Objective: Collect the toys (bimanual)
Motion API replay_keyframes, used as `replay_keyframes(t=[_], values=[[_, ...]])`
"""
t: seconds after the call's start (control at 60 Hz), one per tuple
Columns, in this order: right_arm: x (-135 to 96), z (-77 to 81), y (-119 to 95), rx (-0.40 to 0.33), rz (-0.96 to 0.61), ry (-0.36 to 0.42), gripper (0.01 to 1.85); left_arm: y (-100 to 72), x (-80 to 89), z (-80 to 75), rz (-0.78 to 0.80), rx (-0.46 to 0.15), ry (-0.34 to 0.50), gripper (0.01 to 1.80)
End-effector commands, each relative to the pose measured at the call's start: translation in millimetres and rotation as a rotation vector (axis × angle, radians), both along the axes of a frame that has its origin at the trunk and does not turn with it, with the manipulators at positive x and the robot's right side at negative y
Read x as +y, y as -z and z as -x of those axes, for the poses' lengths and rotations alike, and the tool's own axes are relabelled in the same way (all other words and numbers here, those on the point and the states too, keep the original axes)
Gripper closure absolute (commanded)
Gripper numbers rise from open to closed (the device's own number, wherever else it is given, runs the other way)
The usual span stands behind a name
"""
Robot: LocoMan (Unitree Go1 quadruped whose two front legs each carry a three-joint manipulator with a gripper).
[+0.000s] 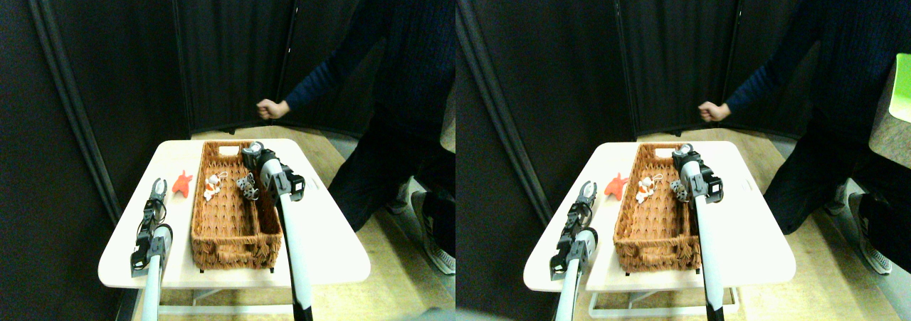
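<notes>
A long brown wicker basket [231, 221] stands on the white table [324, 243]. Inside it lie two toys: an orange-and-white one [212, 186] and a grey spotted one [247, 186]. A red toy [183, 183] lies on the table left of the basket. My left gripper [158, 188] is open, its fingers spread, just left of and slightly nearer than the red toy, apart from it. My right gripper [251, 151] is raised over the basket's far right end, beyond the grey toy.
A person in dark clothes stands at the table's far right, one fist [269, 109] held out above the far edge. Black curtain panels close off the back and left. Wooden floor shows beyond the table.
</notes>
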State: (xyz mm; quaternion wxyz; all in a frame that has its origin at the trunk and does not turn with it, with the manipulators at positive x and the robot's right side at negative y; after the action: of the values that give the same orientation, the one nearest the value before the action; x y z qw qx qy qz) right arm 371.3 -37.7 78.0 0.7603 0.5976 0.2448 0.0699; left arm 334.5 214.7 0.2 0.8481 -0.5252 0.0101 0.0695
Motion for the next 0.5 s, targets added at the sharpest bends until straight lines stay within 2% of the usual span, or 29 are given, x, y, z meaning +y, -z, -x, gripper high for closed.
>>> replay_keyframes(t=[0.017,0.033,0.067,0.1,0.15,0.233,0.267,0.367,0.417,0.467,0.5], values=[[-2,-3.8,-5,-0.022,0.004,-0.056,1.34,-9.9,-1.4,-1.9,0.004,-0.048,0.006,1.80],[-2,-3.8,-5,-0.022,0.004,-0.056,1.34,-9.9,-1.4,-1.9,0.004,-0.048,0.006,1.80],[-4,-3.6,-5,-0.016,0.003,-0.066,1.07,-9.7,-1.2,-2.2,0.003,-0.046,0.021,1.80],[-6,-3.5,-6,-0.015,0.003,-0.068,0.91,-9.7,-1.1,-2.3,-0.005,-0.046,0.022,1.80],[-9,-3.8,-7,-0.016,0.002,-0.070,0.81,-10.0,-1.2,-2.4,-0.008,-0.044,0.023,1.80],[-15,-3.6,-10,-0.007,-0.022,-0.043,0.71,-10.5,-2.7,-2.3,0.002,-0.041,0.018,1.80],[-18,-3.5,-11,-0.018,-0.019,-0.039,0.74,-10.6,-3.1,-2.7,-0.001,-0.041,0.017,1.80],[-31,-5.2,-16,-0.056,-0.031,0.007,0.62,-11.8,-5.3,-3.1,-0.013,-0.034,0.015,1.80],[-35,-5.7,-17,-0.066,-0.028,0.016,0.64,-12.1,-5.7,-3.5,-0.017,-0.033,0.019,1.80],[-46,-6.5,-19,-0.098,-0.012,0.081,0.70,-12.9,-7.2,-4.8,-0.012,-0.032,0.025,1.80],[-50,-6.9,-19,-0.107,-0.017,0.089,0.72,-13.2,-7.5,-5.3,-0.021,-0.031,0.033,1.79]])
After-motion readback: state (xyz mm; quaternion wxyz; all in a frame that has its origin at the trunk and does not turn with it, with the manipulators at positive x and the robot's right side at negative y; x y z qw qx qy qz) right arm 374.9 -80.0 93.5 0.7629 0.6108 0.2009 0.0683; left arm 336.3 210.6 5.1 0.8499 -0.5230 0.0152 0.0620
